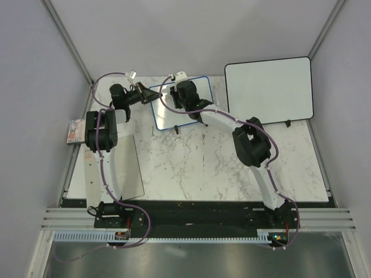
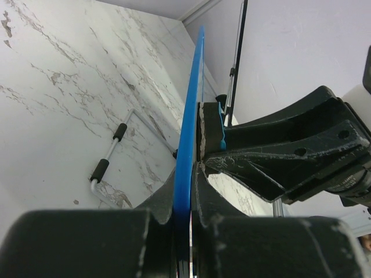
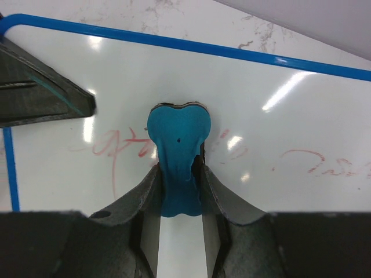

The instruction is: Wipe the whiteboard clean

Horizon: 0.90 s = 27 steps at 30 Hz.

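Grippers first: what has the left one got?

— The left gripper (image 1: pixel 143 94) is pinched nearly all the way together on the thin blue frame of the whiteboard (image 1: pixel 168 113), at the board's left edge. From its wrist view the frame runs edge-on up between its fingers (image 2: pixel 87 243).

— And the board itself?

— It stretches rightward from that gripper, on the far part of the marble worktop (image 1: pixel 197 165). Its white face lies directly in front of the right gripper (image 3: pixel 178 165).

— What is that one holding?

— A blue eraser (image 3: pixel 177 130). The jaws stand partway apart, closed on its narrow stem, and its rounded head sits against the white face.

— Any writing?

— Faint red handwriting (image 3: pixel 119 145) just left of the eraser, and more off to its right. I cannot read either.

— Farther right?

— A larger black-framed whiteboard (image 1: pixel 269 90), near the right gripper but apart from the blue-framed one.
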Each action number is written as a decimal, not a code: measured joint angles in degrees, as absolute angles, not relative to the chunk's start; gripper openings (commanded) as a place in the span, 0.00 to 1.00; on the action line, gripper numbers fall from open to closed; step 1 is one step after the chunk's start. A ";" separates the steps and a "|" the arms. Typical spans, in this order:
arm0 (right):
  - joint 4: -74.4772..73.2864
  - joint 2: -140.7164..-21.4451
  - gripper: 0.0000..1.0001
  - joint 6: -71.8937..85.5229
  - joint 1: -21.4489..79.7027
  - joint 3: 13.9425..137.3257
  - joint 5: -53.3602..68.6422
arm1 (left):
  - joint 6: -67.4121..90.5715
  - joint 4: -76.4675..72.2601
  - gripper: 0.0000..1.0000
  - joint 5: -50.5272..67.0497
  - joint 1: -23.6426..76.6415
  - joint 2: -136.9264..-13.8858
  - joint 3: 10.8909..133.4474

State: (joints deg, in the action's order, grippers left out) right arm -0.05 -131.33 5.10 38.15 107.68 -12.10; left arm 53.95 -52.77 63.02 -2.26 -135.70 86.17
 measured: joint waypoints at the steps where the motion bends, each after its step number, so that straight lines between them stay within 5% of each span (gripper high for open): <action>1: -0.51 -131.87 0.00 5.10 38.57 108.73 -12.47 | 53.95 -52.75 0.02 63.02 -2.26 -135.70 86.17; 27: 3.62 -135.55 0.00 15.75 42.76 112.05 -8.36 | 53.47 -52.34 0.02 63.18 -2.35 -135.70 86.17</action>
State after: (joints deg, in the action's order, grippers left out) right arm 3.62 -135.55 15.75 42.76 112.05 -8.36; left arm 53.47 -52.34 63.18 -2.35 -135.70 86.17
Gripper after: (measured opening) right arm 0.359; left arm 0.084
